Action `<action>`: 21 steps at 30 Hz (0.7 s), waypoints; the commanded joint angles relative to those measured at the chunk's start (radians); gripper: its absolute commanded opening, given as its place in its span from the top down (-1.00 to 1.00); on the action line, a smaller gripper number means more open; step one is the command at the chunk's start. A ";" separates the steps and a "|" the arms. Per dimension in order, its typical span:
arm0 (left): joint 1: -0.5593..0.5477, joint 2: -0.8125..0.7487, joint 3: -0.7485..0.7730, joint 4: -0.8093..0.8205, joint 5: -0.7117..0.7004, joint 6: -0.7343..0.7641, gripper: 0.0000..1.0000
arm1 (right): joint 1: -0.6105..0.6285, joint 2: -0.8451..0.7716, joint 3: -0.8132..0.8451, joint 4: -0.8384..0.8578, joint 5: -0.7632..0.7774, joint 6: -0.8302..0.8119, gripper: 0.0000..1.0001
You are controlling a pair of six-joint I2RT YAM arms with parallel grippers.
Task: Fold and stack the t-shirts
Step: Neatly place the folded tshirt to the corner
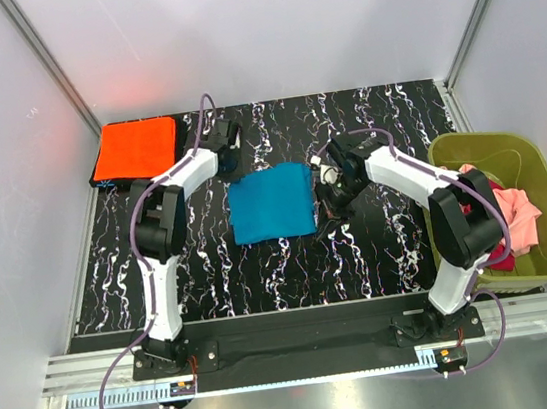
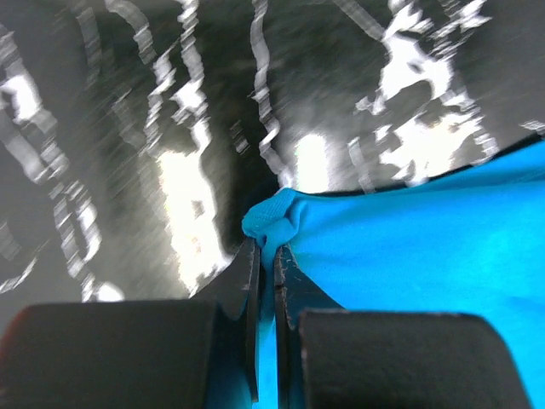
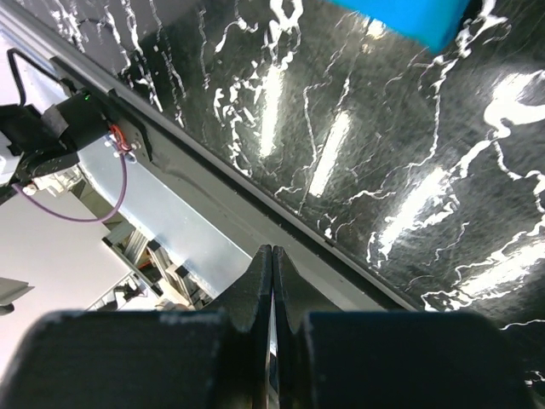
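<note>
Black marble-look tabletop (image 1: 379, 241). Folded teal tee (image 1: 271, 203) lies flat btwn claws: corner at L claw (image 2: 266, 260), opp. edge near R claw (image 3: 272, 256). Folded orange tee (image 1: 135, 149) outboard of L claw. Olive bin (image 1: 543, 179) outboard of R claw, at table edge.

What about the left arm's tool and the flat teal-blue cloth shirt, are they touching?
Touching. The left wrist view shows the left tool shut on a bunched edge of the teal-blue cloth shirt, fabric pinched between its fingers.
</note>
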 commanded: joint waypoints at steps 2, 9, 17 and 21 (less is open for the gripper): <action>-0.025 -0.110 0.038 -0.126 -0.250 0.029 1.00 | -0.006 -0.076 -0.027 0.037 -0.036 0.006 0.92; -0.042 -0.193 0.047 -0.196 -0.448 0.112 1.00 | -0.004 -0.109 -0.070 0.045 -0.057 -0.013 0.92; -0.045 -0.187 0.093 -0.118 -0.709 0.349 1.00 | -0.006 -0.087 -0.003 0.025 -0.080 0.036 0.92; -0.046 -0.150 0.090 0.035 -0.795 0.577 1.00 | -0.004 -0.045 0.097 -0.038 -0.077 0.040 0.92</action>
